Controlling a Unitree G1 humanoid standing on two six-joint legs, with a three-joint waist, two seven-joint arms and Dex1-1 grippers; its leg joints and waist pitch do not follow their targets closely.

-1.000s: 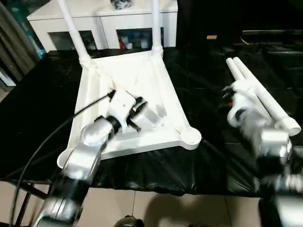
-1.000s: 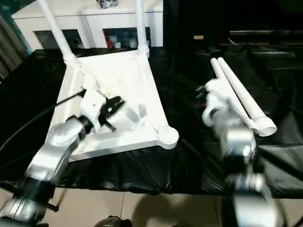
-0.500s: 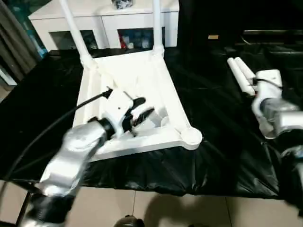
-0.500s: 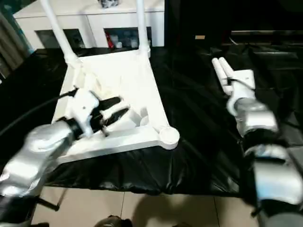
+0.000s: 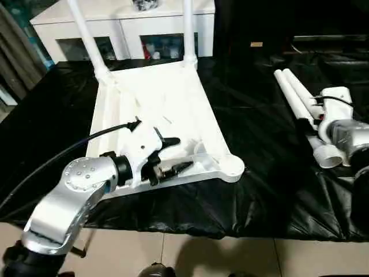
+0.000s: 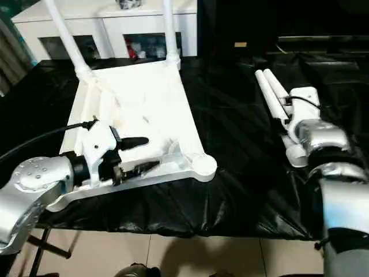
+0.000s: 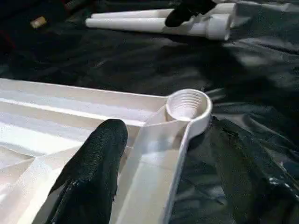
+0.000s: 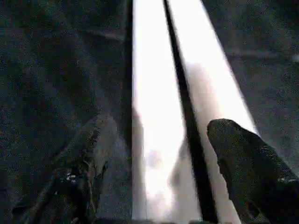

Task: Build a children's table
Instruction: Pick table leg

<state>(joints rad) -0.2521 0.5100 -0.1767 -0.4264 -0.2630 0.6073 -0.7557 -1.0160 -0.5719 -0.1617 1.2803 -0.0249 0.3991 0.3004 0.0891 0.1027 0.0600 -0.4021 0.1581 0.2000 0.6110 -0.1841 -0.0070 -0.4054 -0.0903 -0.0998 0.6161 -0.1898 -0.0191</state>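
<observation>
On the black cloth (image 5: 253, 190), the upturned tabletop (image 5: 161, 109) carries two fitted legs (image 5: 188, 29); two loose legs (image 5: 300, 104) remain, right gripper (image 8: 159, 182) spread over them, left gripper (image 5: 172, 154) open, empty.

Silver forearms (image 5: 69, 196); black fingers (image 5: 173, 169); black cable (image 5: 69, 151); white wrist housings (image 6: 304, 101).
</observation>
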